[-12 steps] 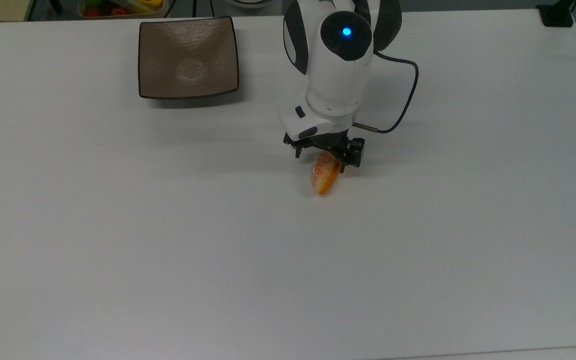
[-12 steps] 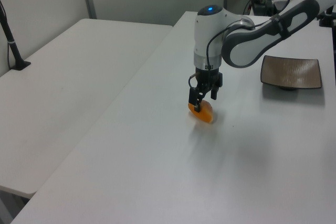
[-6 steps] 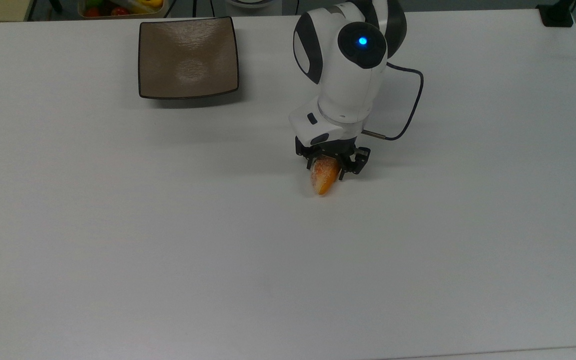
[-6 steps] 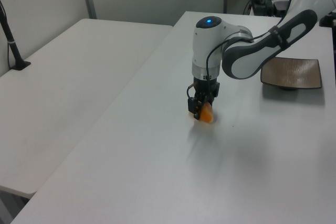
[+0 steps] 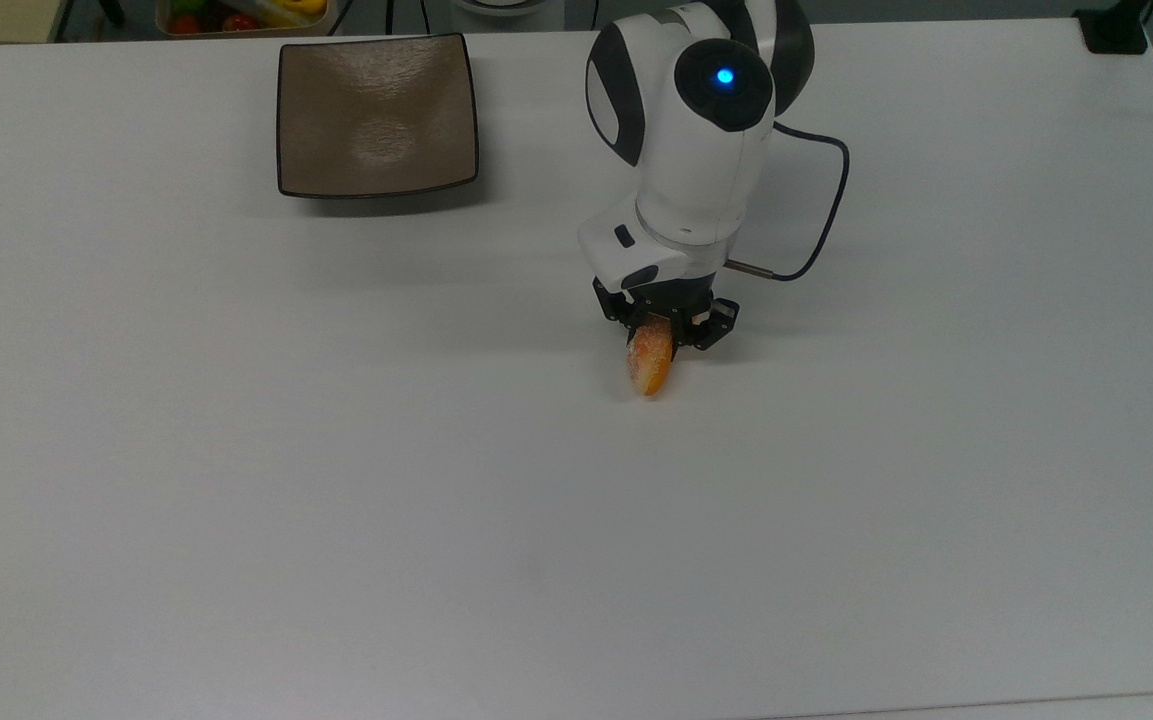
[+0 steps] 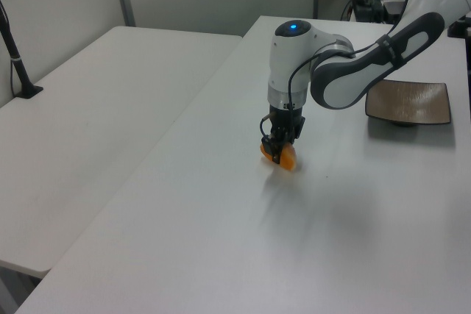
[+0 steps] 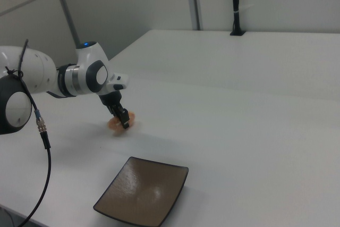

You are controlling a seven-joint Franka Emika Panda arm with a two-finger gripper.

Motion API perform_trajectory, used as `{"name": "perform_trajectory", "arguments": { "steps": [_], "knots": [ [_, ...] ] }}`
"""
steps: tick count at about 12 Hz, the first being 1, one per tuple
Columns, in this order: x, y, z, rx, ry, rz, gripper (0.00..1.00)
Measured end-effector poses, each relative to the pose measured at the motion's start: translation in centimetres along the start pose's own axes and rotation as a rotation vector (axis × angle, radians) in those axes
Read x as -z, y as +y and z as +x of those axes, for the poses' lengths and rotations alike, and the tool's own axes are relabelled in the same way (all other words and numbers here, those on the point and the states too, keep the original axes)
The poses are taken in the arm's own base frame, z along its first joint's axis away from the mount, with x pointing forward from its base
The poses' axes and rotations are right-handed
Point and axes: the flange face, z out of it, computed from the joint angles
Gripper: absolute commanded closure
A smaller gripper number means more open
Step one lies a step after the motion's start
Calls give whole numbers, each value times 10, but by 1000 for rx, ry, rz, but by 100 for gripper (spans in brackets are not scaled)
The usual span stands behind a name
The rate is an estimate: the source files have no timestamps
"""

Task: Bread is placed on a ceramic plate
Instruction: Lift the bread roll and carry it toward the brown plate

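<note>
Top view: gripper (image 5: 658, 335) now stands with jaws narrowed onto the bread (image 5: 650, 364), which a second ago lay loose between wider jaws; the bun has turned more on edge, low against the white bench (image 5: 336, 500). Grasp judged made, lift pending. Ceramic plate (image 5: 377, 114) sits bare, well apart toward the top view's upper left. No brands or writing legible.

White table (image 5: 336, 520) under even overhead light; second white table (image 6: 96, 108) beside it at the left view's left. Pale partition walls (image 7: 133, 9) with grey posts. Black clamp stand (image 6: 16, 56) on the second table; container of colourful items (image 5: 236, 15) past the far edge.
</note>
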Motion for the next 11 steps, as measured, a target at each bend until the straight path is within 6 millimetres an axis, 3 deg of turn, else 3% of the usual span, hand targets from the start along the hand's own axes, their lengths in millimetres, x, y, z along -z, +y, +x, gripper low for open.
{"name": "perform_trajectory", "arguments": {
  "steps": [3, 5, 8, 11],
  "knots": [
    [26, 4, -1, 24, 28, 11, 59],
    [63, 18, -10, 59, 57, 24, 59],
    [120, 69, -20, 132, 55, -3, 59],
    [165, 126, -37, 270, -66, -60, 59]
  ]
}}
